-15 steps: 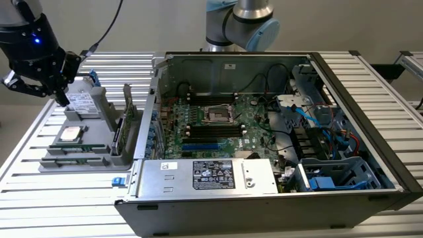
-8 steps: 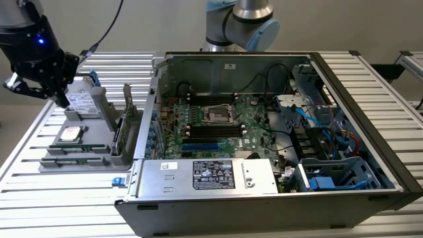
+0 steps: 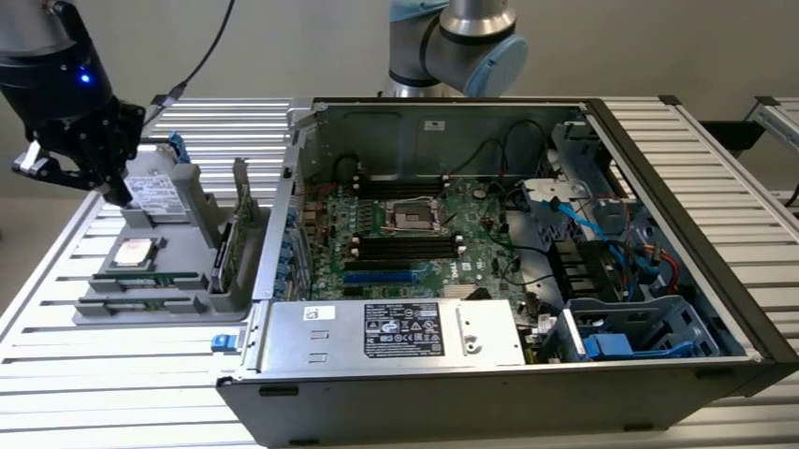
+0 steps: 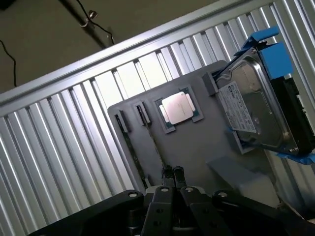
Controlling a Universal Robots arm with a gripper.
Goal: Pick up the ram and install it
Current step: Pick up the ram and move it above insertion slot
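On the grey tray (image 3: pixel 181 248) at the exterior view's left of the open computer case (image 3: pixel 500 374), two ram sticks (image 3: pixel 144 279) (image 4: pixel 156 147) sit on edge in their slots, just beside the square processor (image 3: pixel 135 253) (image 4: pixel 176 107). The gripper (image 3: pixel 125 198) (image 4: pixel 173 173) hangs over the tray near the hard drive (image 3: pixel 156 192) (image 4: pixel 256 113), apart from the sticks. It points down from the arm with its fingers pressed together, holding nothing.

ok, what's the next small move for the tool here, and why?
Probably open the tool: it is shut on nothing above the grey tray, and the ram lies untouched in its slot beside the processor. Shut, it can't straddle the stick.
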